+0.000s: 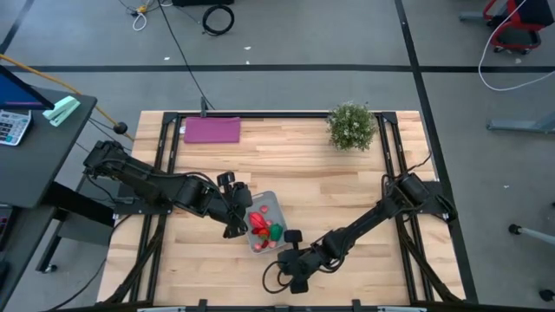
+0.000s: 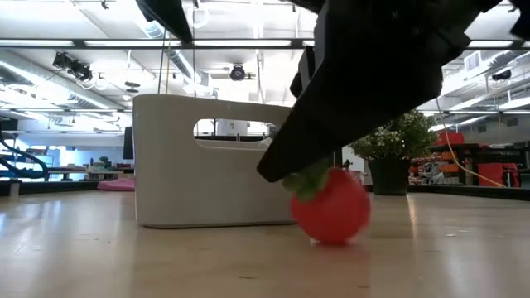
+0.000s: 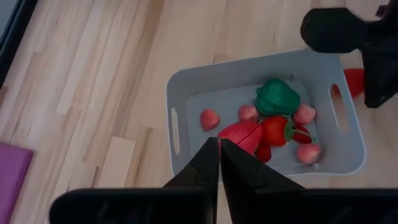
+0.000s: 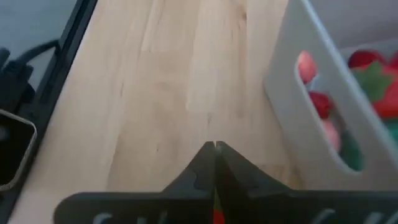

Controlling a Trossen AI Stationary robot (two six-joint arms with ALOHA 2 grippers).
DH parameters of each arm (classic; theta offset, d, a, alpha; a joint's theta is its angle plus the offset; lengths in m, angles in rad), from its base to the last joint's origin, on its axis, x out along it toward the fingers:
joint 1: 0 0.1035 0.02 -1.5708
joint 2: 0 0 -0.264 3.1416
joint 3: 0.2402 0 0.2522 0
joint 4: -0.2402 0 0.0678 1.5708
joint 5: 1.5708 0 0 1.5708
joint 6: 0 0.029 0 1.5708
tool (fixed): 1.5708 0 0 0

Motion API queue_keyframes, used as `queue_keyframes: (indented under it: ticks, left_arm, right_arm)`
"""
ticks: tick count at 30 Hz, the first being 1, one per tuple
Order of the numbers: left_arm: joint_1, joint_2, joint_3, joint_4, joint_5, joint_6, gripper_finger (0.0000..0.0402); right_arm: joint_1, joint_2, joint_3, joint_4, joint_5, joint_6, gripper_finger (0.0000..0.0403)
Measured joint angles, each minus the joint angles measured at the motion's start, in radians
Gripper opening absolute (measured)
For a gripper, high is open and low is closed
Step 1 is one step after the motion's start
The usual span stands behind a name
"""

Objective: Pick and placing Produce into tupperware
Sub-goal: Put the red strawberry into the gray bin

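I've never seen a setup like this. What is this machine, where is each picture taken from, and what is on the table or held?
These are two dark robot arms at a wooden table, each ending in a two-finger claw. One picture looks straight down from above, one looks level across the table top, and two come from cameras on the arms' wrists. On the table sit a pale grey-blue tupperware holding small toy produce, mostly red and pink plus a green piece, a potted plant and a purple sheet. The left claw is shut and empty above the tupperware. The right claw is shut on a red toy fruit, low by the table just outside the tupperware.
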Motion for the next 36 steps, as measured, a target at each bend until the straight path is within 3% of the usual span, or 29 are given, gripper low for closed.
queue_keyframes:
  ticks: [8, 14, 16, 21, 28, 31, 36]
  left_arm:
    - [0.0, 0.0, 0.0, -0.005, 0.0, 0.003, 0.0023]
    - [0.0, 0.0, 0.0, -0.005, 0.0, 0.003, 0.0017]
    - [0.0, 0.0, 0.0, -0.004, 0.0, 0.002, 0.0018]
    - [0.0, 0.0, 0.0, -0.004, 0.0, 0.0, 0.0026]
    - [0.0, 0.0, 0.0, -0.005, 0.0, 0.001, 0.0021]
    - [0.0, 0.0, 0.0, -0.005, 0.0, 0.003, 0.0015]
    - [0.0, 0.0, 0.0, -0.004, 0.0, 0.002, 0.0012]
  right_arm:
    - [-0.001, -0.164, 0.0, -0.013, 0.046, -0.103, 0.0005]
    - [-0.034, -0.311, 0.001, -0.016, 0.192, -0.242, 0.0003]
    - [-0.079, -0.321, 0.001, -0.025, 0.161, -0.239, 0.0003]
    - [-0.186, -0.253, 0.001, -0.021, -0.033, -0.236, 0.0002]
    - [-0.245, -0.152, 0.0, -0.023, -0.072, -0.172, 0.0018]
    - [-0.247, -0.15, 0.0, -0.052, -0.134, -0.205, 0.004]
    - [-0.247, -0.174, 0.0, -0.053, -0.123, -0.218, 0.0086]
